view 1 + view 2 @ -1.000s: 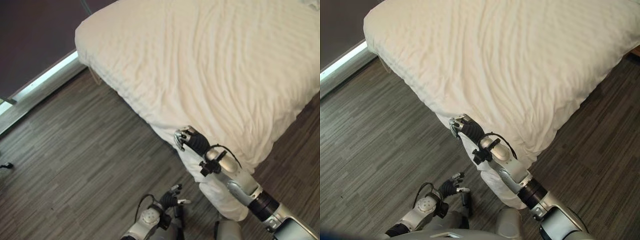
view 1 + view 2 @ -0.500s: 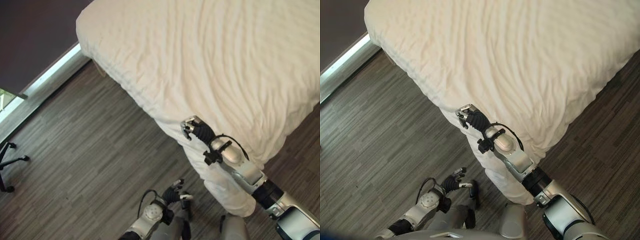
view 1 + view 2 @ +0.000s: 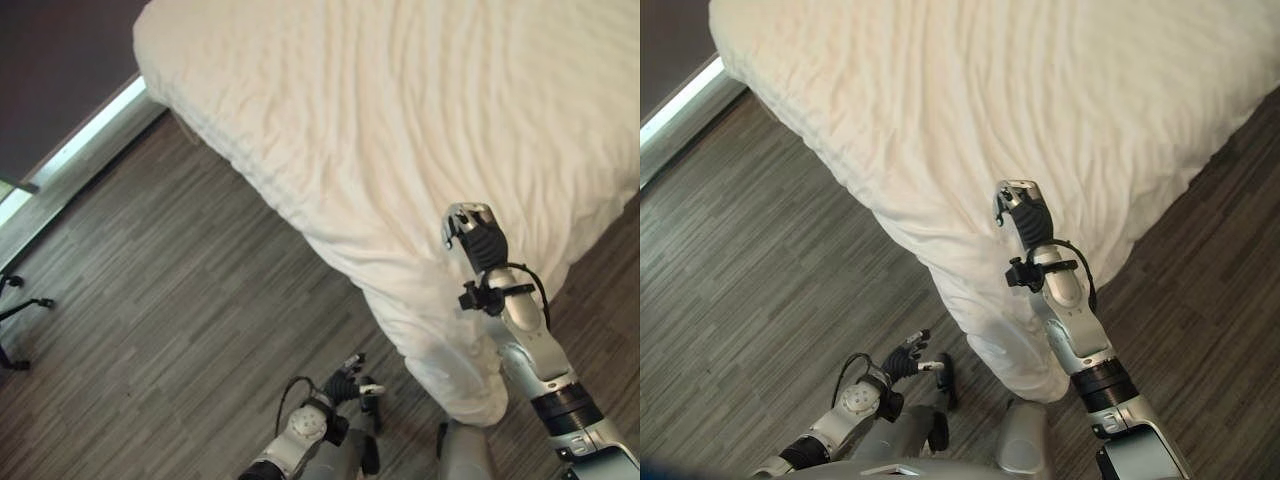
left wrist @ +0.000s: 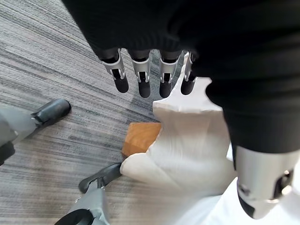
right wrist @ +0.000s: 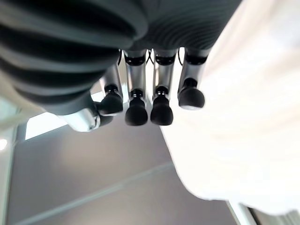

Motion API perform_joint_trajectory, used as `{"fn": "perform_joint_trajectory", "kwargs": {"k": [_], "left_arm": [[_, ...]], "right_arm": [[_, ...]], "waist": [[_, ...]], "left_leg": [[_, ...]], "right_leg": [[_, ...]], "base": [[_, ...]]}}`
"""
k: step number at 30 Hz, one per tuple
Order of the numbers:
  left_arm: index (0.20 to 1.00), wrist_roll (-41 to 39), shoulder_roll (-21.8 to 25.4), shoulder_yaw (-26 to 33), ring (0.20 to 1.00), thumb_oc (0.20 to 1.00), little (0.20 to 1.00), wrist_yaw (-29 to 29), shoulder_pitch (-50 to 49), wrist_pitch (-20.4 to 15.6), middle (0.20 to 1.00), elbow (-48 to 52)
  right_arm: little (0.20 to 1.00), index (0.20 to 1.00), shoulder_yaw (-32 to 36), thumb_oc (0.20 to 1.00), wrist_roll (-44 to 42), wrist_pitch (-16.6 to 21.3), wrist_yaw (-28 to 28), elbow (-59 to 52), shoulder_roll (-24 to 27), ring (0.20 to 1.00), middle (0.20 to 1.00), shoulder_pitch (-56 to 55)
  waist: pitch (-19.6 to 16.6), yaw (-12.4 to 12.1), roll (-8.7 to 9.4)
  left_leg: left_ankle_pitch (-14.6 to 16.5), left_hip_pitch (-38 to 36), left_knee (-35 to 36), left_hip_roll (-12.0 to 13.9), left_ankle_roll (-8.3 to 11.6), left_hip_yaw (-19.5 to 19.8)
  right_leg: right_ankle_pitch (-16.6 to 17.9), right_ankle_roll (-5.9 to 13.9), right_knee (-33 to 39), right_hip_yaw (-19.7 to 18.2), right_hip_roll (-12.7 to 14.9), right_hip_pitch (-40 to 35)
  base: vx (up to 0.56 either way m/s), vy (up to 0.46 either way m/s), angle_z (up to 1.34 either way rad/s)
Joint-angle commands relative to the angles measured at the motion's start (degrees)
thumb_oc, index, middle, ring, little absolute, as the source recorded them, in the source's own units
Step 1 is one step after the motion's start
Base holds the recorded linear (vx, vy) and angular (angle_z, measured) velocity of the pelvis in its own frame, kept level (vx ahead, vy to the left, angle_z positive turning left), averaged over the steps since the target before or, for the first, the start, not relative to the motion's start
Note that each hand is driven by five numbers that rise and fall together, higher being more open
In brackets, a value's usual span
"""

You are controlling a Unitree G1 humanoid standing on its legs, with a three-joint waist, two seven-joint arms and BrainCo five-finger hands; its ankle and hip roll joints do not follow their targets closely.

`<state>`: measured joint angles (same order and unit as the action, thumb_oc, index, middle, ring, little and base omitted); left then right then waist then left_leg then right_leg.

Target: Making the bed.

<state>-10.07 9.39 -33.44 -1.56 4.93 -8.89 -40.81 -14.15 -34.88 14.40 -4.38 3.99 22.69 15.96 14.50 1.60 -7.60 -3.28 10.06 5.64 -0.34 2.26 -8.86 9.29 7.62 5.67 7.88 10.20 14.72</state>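
The bed's cream duvet is spread over the mattress, lightly wrinkled. Its near corner hangs down toward the floor. My right hand is raised over the duvet top just inside that corner, fingers relaxed and holding nothing, with the duvet beside them. Low down, but well above the floor and left of the hanging corner, my left hand is open. Its straight fingers point at the floor, with the draped corner just past them.
Grey wood-look floor runs along the bed's left side and foot. A dark wall with a light skirting strip stands at the far left. A black stand's legs poke in at the left edge. A brown wooden piece shows under the draped corner.
My right hand has left the duvet's hanging edge and swung right over the bed top. The left hand has stayed low. The camera shifted slightly.
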Motion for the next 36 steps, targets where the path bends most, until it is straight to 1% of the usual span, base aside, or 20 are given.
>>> {"fn": "perform_joint_trajectory", "kwargs": {"k": [1,2,3,5,6,13,15,16,18,19,20,22,26,27,29,30,32,33,34,36], "left_arm": [[1.000,-0.25,-0.10,-2.17,1.000,1.000,1.000,-0.08,2.33,-2.25,1.000,-1.29],[1.000,-0.26,-0.07,-2.18,1.000,1.000,1.000,-0.08,2.35,-2.25,1.000,-1.29],[1.000,-0.70,-0.13,-2.57,1.000,1.000,1.000,-0.01,2.25,-2.25,1.000,-1.46],[1.000,-0.72,-0.18,-2.73,1.000,1.000,1.000,0.06,2.31,-2.23,1.000,-1.67],[1.000,-0.91,-0.33,-3.36,1.000,1.000,1.000,0.42,2.42,-2.15,1.000,-1.90],[1.000,-1.84,-0.49,-4.88,1.000,1.000,1.000,0.94,2.82,-1.93,1.000,-1.86],[1.000,-1.73,-0.64,-5.94,1.000,1.000,1.000,1.22,3.39,-1.82,1.000,-1.70],[1.000,-1.64,-1.04,-6.48,1.000,1.000,1.000,1.32,4.05,-1.51,1.000,-2.10],[1.000,-1.53,-1.36,-6.37,1.000,1.000,1.000,1.21,4.21,-1.44,1.000,-2.60],[1.000,-1.10,-1.68,-6.36,1.000,1.000,1.000,0.85,4.74,-1.40,1.000,-2.94],[1.000,-0.70,-1.77,-6.34,1.000,1.000,1.000,0.73,5.12,-1.38,1.000,-3.11],[1.000,-0.37,-1.84,-6.48,1.000,1.000,1.000,0.38,5.58,-1.61,1.000,-3.16],[1.000,0.12,-1.77,-6.70,1.000,1.000,1.000,-0.10,5.97,-1.83,1.000,-2.87],[1.000,0.24,-1.76,-6.73,1.000,1.000,1.000,-0.17,6.37,-1.83,1.000,-2.79],[1.000,1.35,-1.69,-7.29,1.000,1.000,1.000,0.30,6.40,-1.57,1.000,-3.28],[1.000,4.14,-1.63,-8.20,1.000,1.000,1.000,0.13,6.88,-1.58,1.000,-4.02],[1.000,4.08,-1.83,-8.23,1.000,1.000,1.000,0.21,6.88,-1.49,1.000,-4.45],[1.000,3.77,-2.18,-7.82,1.000,1.000,1.000,0.25,7.00,-1.18,1.000,-5.38],[1.000,3.77,-2.21,-7.83,1.000,1.000,1.000,0.24,7.04,-1.20,1.000,-5.41],[1.000,2.75,-2.42,-7.08,1.000,1.000,1.000,0.40,6.93,-1.13,1.000,-6.61]], "right_arm": [[0.200,0.200,1.07,0.200,-9.28,4.19,0.81,1.46,-4.21,0.200,0.200,3.37],[0.200,0.200,1.10,0.200,-9.40,4.26,0.93,1.62,-4.21,0.200,0.200,3.45],[0.200,0.200,1.80,0.200,-12.09,4.77,0.21,6.49,-6.14,0.200,0.200,4.03],[0.200,0.200,1.79,0.200,-12.41,4.64,-0.34,8.79,-6.62,0.200,0.200,4.50],[0.200,0.200,1.76,0.200,-14.13,3.89,-0.61,14.45,-7.57,0.200,0.200,6.12],[0.200,0.200,0.03,0.200,-18.10,1.87,1.04,24.60,-8.96,0.200,0.200,11.76],[0.200,0.200,-2.12,0.200,-17.67,-0.35,0.89,31.43,-9.86,0.200,0.200,13.81],[0.200,0.200,-4.81,0.200,-17.37,-2.48,1.94,34.82,-11.81,0.200,0.200,13.24],[0.200,0.200,-6.60,0.200,-16.02,-3.46,2.64,35.25,-12.45,0.200,0.200,12.46],[0.200,0.200,-11.44,0.200,-11.52,-5.71,4.10,36.56,-13.89,0.200,0.200,10.29],[0.200,0.200,-13.89,0.200,-9.38,-6.93,5.02,37.93,-14.73,0.200,0.200,9.22],[0.200,0.200,-17.42,0.200,-5.23,-7.97,6.27,39.89,-15.74,0.200,0.200,8.22],[0.200,0.200,-20.21,0.200,-1.84,-9.30,7.46,43.20,-17.25,0.200,0.200,6.87],[0.200,0.200,-21.35,0.200,0.37,-9.60,8.30,44.63,-17.61,0.200,0.200,6.13],[0.200,0.200,-21.46,0.200,1.67,-9.56,8.05,44.95,-17.35,0.200,0.200,6.22],[0.200,0.200,-21.75,0.200,3.53,-9.66,8.20,46.29,-16.98,0.200,0.200,6.06],[0.200,0.200,-21.15,0.200,3.09,-9.56,7.79,46.25,-16.60,0.200,0.200,5.93],[0.200,0.200,-18.63,0.200,1.14,-9.32,7.20,47.42,-15.65,0.200,0.200,5.88],[0.200,0.200,-18.60,0.200,1.13,-9.31,7.23,47.46,-15.63,0.200,0.200,5.92],[0.200,0.200,-15.46,0.200,1.27,-8.82,6.46,48.43,-13.31,0.200,0.200,6.16]], "waist": [[0.14,-0.70,0.39],[0.15,-0.71,0.41],[0.15,-0.89,0.07],[0.17,-0.99,-0.03],[0.20,-1.32,-0.49],[0.24,-2.86,-1.76],[0.27,-3.72,-2.19],[0.44,-4.05,-2.37],[0.58,-3.98,-2.29],[0.84,-3.88,-2.27],[0.92,-3.83,-2.24],[1.07,-3.79,-2.20],[1.27,-3.68,-2.35],[1.45,-3.57,-2.47],[1.47,-3.37,-2.47],[1.50,-3.07,-2.36],[1.56,-2.87,-2.29],[1.61,-2.45,-2.18],[1.63,-2.47,-2.20],[1.72,-2.03,-2.03]], "left_leg": [[-1.13,0.83,-0.64,0.19,1.09,0.80],[-1.12,0.82,-0.64,0.19,1.09,0.80],[-1.12,0.85,-0.64,0.07,1.09,0.90],[-1.13,0.84,-0.64,0.01,1.11,0.91],[-1.16,0.93,-0.64,-0.05,1.16,0.97],[-1.51,2.03,-0.64,-0.55,1.28,1.27],[-1.71,2.46,-0.64,-0.65,1.37,1.40],[-1.77,2.45,-0.64,-0.79,1.40,1.43],[-1.77,2.40,-0.64,-0.80,1.41,1.42],[-1.79,2.40,-0.64,-0.82,1.41,1.40],[-1.85,2.40,-0.64,-0.79,1.46,1.31],[-1.85,2.43,-0.64,-0.82,1.46,1.25],[-1.83,2.38,-0.64,-0.88,1.46,1.18],[-1.81,2.38,-0.64,-0.93,1.49,1.17],[-1.74,2.36,-0.64,-0.93,1.49,1.03],[-1.66,2.33,-0.64,-0.89,1.48,0.84],[-1.61,2.32,-0.64,-0.88,1.45,0.75],[-1.64,2.34,-0.64,-0.93,1.42,0.62],[-1.64,2.34,-0.64,-0.93,1.42,0.62],[-1.65,2.26,-0.64,-0.90,1.45,0.60]], "right_leg": [[1.54,2.92,-0.67,-1.14,1.88,-1.61],[1.53,2.92,-0.67,-1.14,1.88,-1.62],[1.52,2.93,-0.67,-1.14,1.95,-1.56],[1.51,2.94,-0.67,-1.09,1.97,-1.57],[1.53,2.94,-0.67,-1.04,2.08,-1.49],[1.94,3.08,-0.67,-0.88,2.45,-0.52],[2.06,3.18,-0.67,-0.58,2.64,-0.33],[2.16,3.13,-0.67,-0.49,2.67,-0.38],[2.20,3.10,-0.67,-0.41,2.67,-0.44],[2.34,3.08,-0.67,-0.31,2.72,-0.42],[2.40,3.08,-0.67,-0.20,2.74,-0.42],[2.41,3.08,-0.67,-0.14,2.77,-0.38],[2.36,3.13,-0.67,-0.05,2.97,-0.49],[2.37,3.18,-0.67,-0.10,3.09,-0.43],[2.37,3.24,-0.67,-0.14,3.11,-0.44],[2.38,3.25,-0.67,-0.23,3.15,-0.36],[2.37,3.26,-0.67,-0.27,3.15,-0.36],[2.47,3.28,-0.67,-0.35,3.10,-0.30],[2.47,3.29,-0.67,-0.35,3.10,-0.30],[2.57,3.33,-0.67,-0.39,3.09,-0.31]], "base": [[0.00,0.004,-0.04],[0.00,0.000,0.00],[0.00,0.000,0.00],[0.00,0.000,0.00],[0.00,0.020,0.03],[0.00,0.003,0.00],[-0.01,0.011,-0.02],[-0.01,0.018,-0.04],[0.00,0.000,0.00],[0.00,0.000,0.00],[0.00,0.000,0.00],[0.00,0.000,0.00],[-0.01,0.019,0.03],[-0.01,0.042,0.03],[0.00,0.030,0.02],[0.00,0.000,0.00],[-0.01,0.026,0.04],[0.00,0.016,0.05],[-0.01,0.022,0.04],[0.00,0.000,0.00]]}}
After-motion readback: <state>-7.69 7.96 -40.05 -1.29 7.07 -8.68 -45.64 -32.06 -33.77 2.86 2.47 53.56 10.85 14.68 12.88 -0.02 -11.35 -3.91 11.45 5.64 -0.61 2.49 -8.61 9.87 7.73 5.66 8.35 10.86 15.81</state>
